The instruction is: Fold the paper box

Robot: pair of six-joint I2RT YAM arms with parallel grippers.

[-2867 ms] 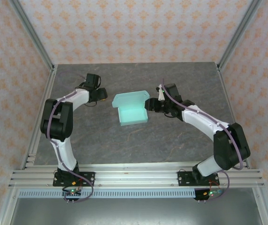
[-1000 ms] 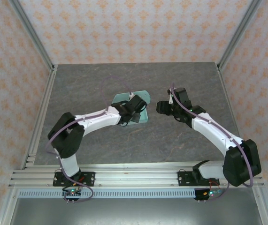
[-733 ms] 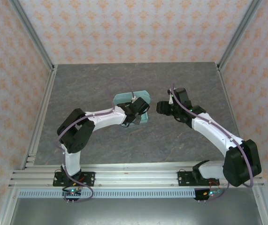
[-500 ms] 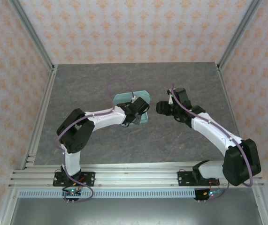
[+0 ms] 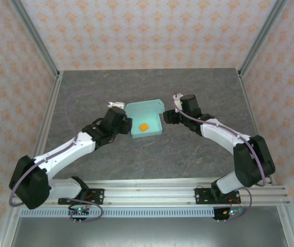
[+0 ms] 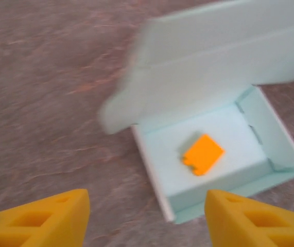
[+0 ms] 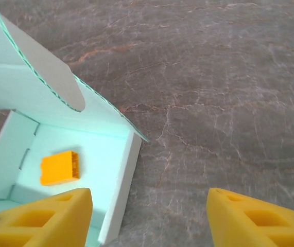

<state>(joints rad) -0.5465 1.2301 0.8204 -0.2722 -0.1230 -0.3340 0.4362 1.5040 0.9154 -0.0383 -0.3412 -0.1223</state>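
Grey marbled stone-look table [image 5: 188, 154]; pale mint-blue thin-card paper box [image 5: 141, 109] sits mid-table, lid flap raised, tray open; left gripper [image 6: 147, 218] just beside its left side, fingers apart, empty; right gripper [image 7: 149, 216] by its right side, fingers apart, empty; small orange square piece [image 6: 203, 154] lies on the tray floor.

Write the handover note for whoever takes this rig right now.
Left hand: open, empty, just left of the pale mint-blue card box.
Right hand: open, empty, at the box's right side.
Done: the box's tray walls are up and a small orange piece lies inside.
Left to do: the lid stands open; fold it down and shut it.
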